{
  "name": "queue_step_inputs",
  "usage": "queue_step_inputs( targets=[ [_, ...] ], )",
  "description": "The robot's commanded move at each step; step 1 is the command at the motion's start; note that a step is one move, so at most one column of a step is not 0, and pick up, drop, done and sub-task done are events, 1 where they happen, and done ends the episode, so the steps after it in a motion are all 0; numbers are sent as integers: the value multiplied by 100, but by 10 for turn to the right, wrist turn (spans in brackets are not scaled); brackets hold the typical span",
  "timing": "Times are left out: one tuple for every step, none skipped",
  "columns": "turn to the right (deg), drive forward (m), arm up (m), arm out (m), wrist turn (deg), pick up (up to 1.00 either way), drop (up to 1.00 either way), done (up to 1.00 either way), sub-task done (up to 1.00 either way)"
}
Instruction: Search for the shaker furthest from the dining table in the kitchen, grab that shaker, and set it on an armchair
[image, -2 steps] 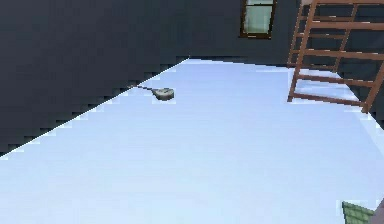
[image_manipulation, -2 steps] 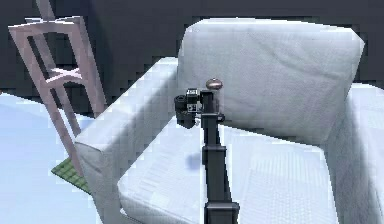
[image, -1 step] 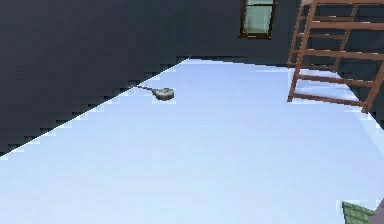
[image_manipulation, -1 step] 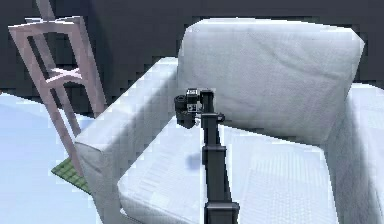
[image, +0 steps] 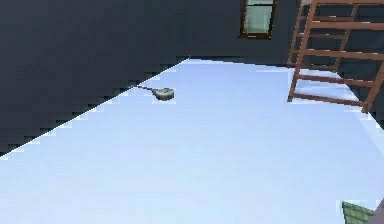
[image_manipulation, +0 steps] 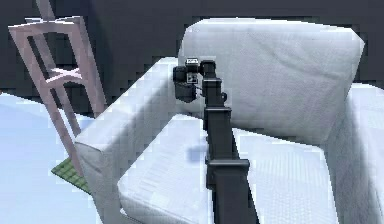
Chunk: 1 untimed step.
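Reaching arm (image_manipulation: 226, 165): a dark square bar rises from the arm side view's bottom edge, just right of the middle. It runs up across the seat cushion of the armchair (image_manipulation: 285, 70) toward its back.
Gripper (image_manipulation: 186, 86): a dark body at the bar's far end, left of two small white squares with black marks. It stands in front of the spot where the chair's armrest meets the backrest.
Hold: cannot be told. White upholstery lies right behind the far end, and the dark shapes there do not separate into fingers and anything else.
Shaker: whether one is at the pincer's tip cannot be told.
Armchair: white and boxy, with a tall back, broad armrests and a thick seat cushion. It fills the middle and right of the arm side view.
Pale wooden frame (image_manipulation: 62, 75): pinkish wood, upright with crossbars. It stands just beside the chair on that view's left, against a dark wall.
Green rug (image_manipulation: 70, 168): its edge shows under the chair's near corner.
Floor (image: 200, 150): pale blue-white, bounded by dark walls.
Small grey thing (image: 163, 94): low and rounded, with a thin dark line trailing to its left. It lies on the floor near the far wall and is too small to name.
Window (image: 258, 17): wood-framed, high on the far wall.
Brown wooden frame (image: 335, 55): ladder-like rungs at the forward view's right.
Green corner (image: 364, 212): at the forward view's lower right edge.
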Motion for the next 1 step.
queue_step_inputs(
  targets=[
    [0,0,0,-8,0,0,0,0,0]
  ],
)
